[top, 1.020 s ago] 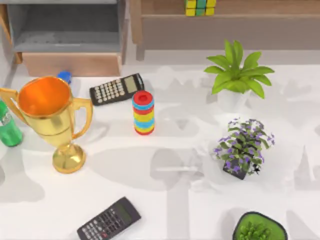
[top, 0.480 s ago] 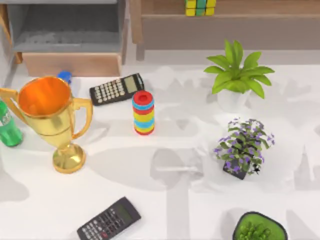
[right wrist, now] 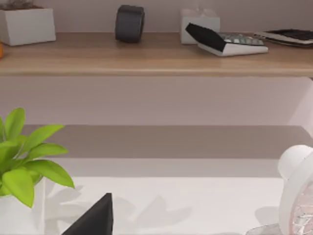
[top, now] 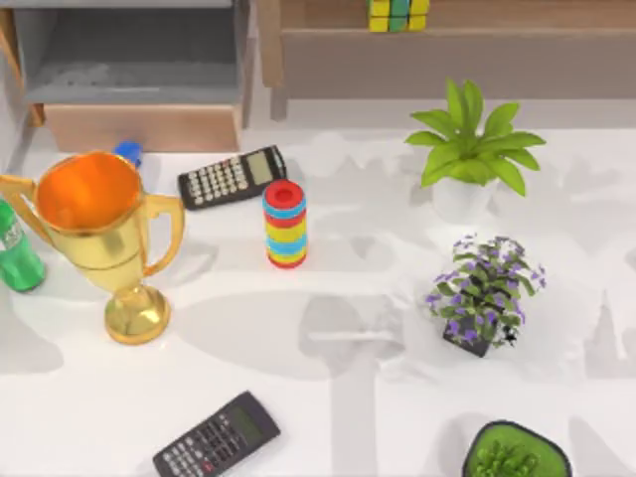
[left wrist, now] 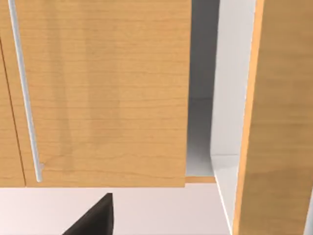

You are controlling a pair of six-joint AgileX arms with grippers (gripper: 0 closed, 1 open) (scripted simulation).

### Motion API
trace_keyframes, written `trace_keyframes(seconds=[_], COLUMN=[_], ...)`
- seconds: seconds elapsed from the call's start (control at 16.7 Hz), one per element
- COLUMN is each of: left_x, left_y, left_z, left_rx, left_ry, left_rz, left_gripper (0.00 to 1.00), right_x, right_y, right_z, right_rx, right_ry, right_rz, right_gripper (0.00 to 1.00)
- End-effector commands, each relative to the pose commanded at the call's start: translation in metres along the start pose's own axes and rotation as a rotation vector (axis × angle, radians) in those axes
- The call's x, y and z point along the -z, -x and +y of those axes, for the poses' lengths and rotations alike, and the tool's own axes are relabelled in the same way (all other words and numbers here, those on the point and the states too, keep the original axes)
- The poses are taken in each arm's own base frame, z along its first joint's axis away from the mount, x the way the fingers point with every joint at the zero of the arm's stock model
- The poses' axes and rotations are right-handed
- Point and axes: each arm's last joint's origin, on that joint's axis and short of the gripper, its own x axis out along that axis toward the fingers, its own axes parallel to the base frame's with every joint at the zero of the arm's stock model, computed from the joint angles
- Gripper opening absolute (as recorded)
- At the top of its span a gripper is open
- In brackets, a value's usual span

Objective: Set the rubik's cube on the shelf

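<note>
The rubik's cube (top: 398,14), with yellow and green squares, rests on the shelf (top: 517,22), a light-brown wooden ledge along the table's far edge with a grey-brown panel below it. Nothing touches the cube. A dark part of my left gripper (left wrist: 93,220) pokes into the left wrist view before a wooden cabinet door (left wrist: 102,93). The right wrist view holds a like dark part of my right gripper (right wrist: 93,220) above the white tabletop, facing a wooden ledge (right wrist: 146,56).
A ring stack (top: 285,225), two calculators (top: 232,177) (top: 218,437), a gold trophy (top: 96,234), a green bottle (top: 15,253) and three potted plants (top: 469,149) (top: 483,290) (top: 515,452) stand on the table. The grey-lined box compartment (top: 134,60) is far left.
The soft shadow at the table's left edge has shifted a little. The cube and the other things have stayed where they were.
</note>
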Motion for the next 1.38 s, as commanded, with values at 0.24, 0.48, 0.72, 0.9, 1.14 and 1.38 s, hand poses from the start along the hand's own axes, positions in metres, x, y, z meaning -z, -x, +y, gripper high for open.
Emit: trace_keyframes(seconds=[0.24,0.48,0.72,0.9,1.14,1.38], left_x=[0.0,0.0,0.0,0.0,0.0,0.0], left_y=[0.0,0.0,0.0,0.0,0.0,0.0], left_z=[0.0,0.0,0.0,0.0,0.0,0.0], left_rx=[0.0,0.0,0.0,0.0,0.0,0.0], left_ry=[0.0,0.0,0.0,0.0,0.0,0.0], left_rz=[0.0,0.0,0.0,0.0,0.0,0.0], left_gripper=[0.92,0.62,0.32,0.1,0.0,0.0], right_x=[0.0,0.0,0.0,0.0,0.0,0.0], right_y=[0.0,0.0,0.0,0.0,0.0,0.0], right_z=[0.0,0.0,0.0,0.0,0.0,0.0], right_rx=[0.0,0.0,0.0,0.0,0.0,0.0], right_ry=[0.0,0.0,0.0,0.0,0.0,0.0], right_rz=[0.0,0.0,0.0,0.0,0.0,0.0], right_gripper=[1.0,1.0,1.0,1.0,1.0,1.0])
